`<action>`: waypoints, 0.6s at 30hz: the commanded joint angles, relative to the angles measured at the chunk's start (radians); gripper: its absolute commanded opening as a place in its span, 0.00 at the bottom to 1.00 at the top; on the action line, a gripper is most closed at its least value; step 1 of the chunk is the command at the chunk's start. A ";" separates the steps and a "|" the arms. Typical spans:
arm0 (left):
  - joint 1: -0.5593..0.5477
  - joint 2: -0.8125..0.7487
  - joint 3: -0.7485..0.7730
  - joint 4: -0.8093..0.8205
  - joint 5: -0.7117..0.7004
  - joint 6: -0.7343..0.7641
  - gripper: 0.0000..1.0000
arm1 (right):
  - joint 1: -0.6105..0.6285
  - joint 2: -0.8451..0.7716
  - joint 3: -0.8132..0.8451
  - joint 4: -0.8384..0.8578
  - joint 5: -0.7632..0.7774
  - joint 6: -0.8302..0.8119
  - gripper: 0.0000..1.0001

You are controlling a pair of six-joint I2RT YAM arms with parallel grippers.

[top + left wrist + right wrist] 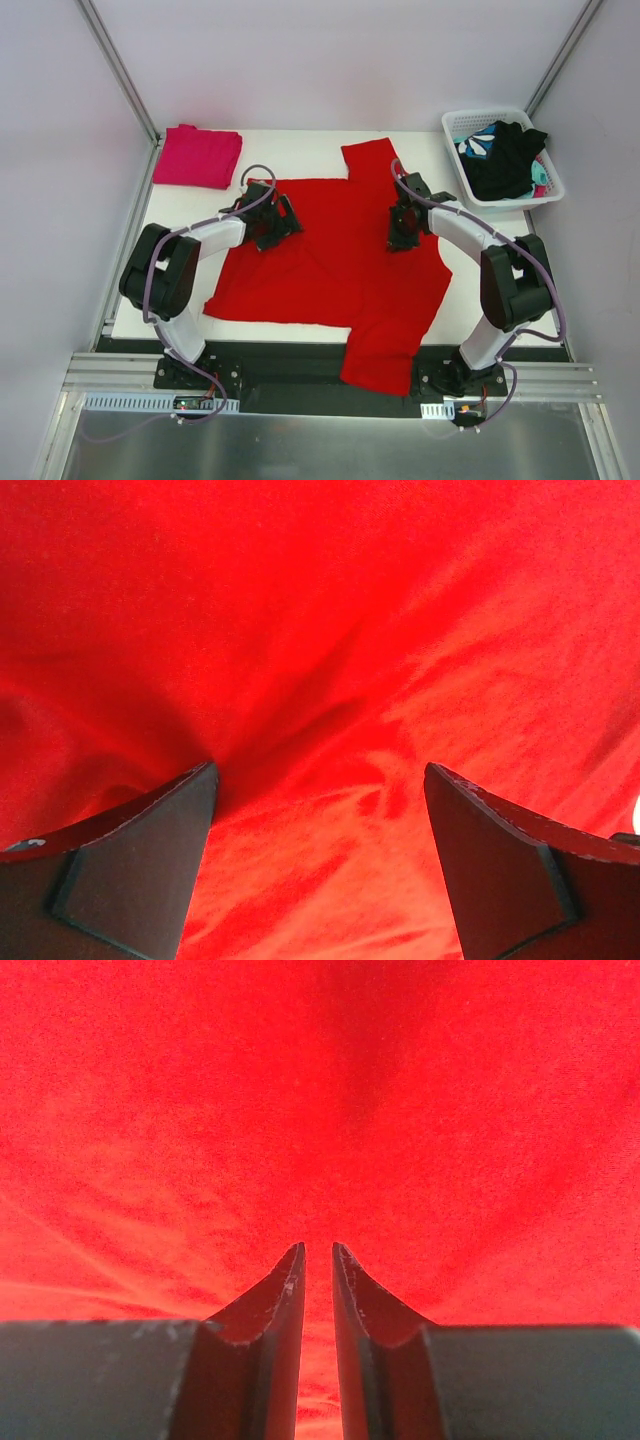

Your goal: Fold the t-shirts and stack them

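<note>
Top external view: with red t-shirt spread at frame centre on desk, left fingers wide, right fingers narrow (grip not clear), pinch one layer only, lift both sides evenly.

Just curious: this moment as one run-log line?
left gripper open over red t-shirt | right gripper nearly closed above it | pink t-shirt folded aside

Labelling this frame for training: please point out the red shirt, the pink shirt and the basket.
red shirt [330, 270]: top view, middle of its body.
pink shirt [197, 157]: top view, centre of the fold.
basket [468, 120]: top view, far wall.
</note>
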 commanded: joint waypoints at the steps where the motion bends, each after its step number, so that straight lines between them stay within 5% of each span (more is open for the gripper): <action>1: -0.005 -0.061 -0.076 -0.231 -0.060 -0.002 0.85 | -0.003 -0.051 0.025 -0.033 -0.012 -0.006 0.20; 11: -0.008 -0.122 0.033 -0.366 -0.172 0.101 0.88 | 0.000 -0.082 0.029 -0.028 -0.019 -0.015 0.18; 15: -0.024 -0.124 0.067 -0.377 -0.179 0.102 0.90 | 0.013 -0.134 -0.023 -0.004 -0.029 -0.015 0.07; 18: -0.044 -0.130 0.103 -0.394 -0.218 0.131 0.93 | 0.067 -0.157 -0.006 -0.043 0.082 -0.064 0.07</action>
